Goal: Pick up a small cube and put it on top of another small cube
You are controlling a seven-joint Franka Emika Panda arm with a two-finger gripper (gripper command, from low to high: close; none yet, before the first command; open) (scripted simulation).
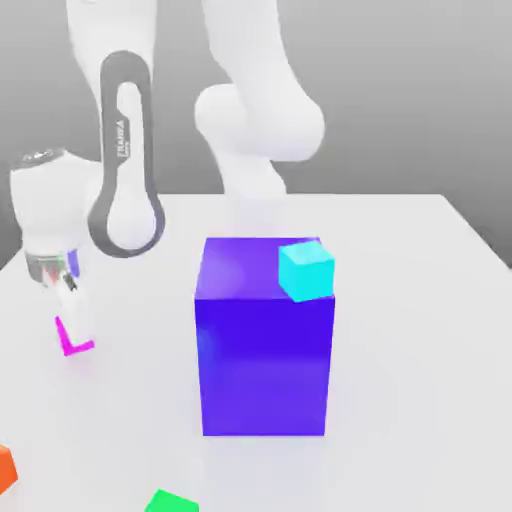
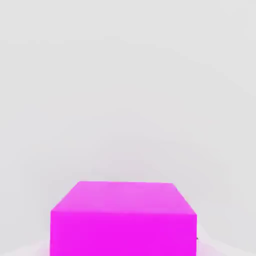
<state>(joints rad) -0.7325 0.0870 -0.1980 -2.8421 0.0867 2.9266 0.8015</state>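
- At the exterior view's left, low over the white tabletop (image 1: 400, 350), is the small magenta cube (image 1: 68, 348); the white finger covers most of it there.
- Gripper (image 1: 75, 325): closed to a narrow grip on the magenta cube, which sits between its fingers. In the hand view, the cube's upper face and one side face are exposed.
- Robot arm (image 1: 132, 150): white with a dark-edged link, reaching down to the cube from above.
- Tall blue-purple block (image 1: 264, 365): upright on the tabletop, well apart from the magenta cube, toward the exterior view's right of it.
- Small cyan cube (image 1: 306, 272): at the block's top, by the near corner on the exterior view's right.
- Orange object (image 1: 6, 470): partly visible, cut off by the exterior view's left edge.
- Green object (image 1: 172, 502): partly visible at that view's bottom edge.
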